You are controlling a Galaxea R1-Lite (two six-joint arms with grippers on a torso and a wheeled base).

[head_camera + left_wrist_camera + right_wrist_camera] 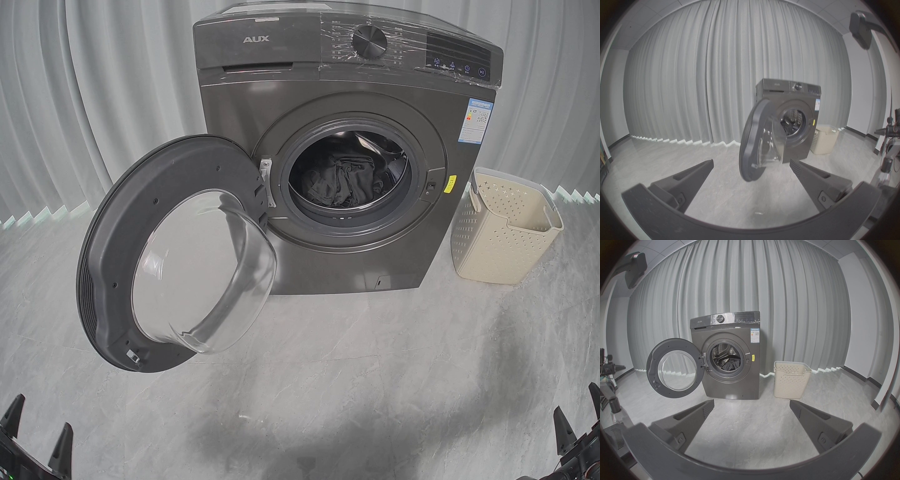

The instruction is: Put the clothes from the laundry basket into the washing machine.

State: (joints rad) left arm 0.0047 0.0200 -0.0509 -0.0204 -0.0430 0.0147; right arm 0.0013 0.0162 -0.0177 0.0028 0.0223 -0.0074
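A grey front-loading washing machine (pixel 350 156) stands ahead with its round door (pixel 169 256) swung wide to the left. Dark clothes (pixel 340 181) lie inside the drum (pixel 729 364). A cream perforated laundry basket (pixel 503 228) sits on the floor to the right of the machine (pixel 791 379), and no clothes show in it. My left gripper (pixel 751 165) is open and holds nothing, low at the head view's bottom left (pixel 37 431). My right gripper (pixel 751 405) is open too, low at the bottom right (pixel 578 415), well back from the machine.
Pale marble-look floor (pixel 350 387) spreads between me and the machine. Grey pleated curtains (pixel 94 94) hang behind it. The open door juts out into the floor on the left side.
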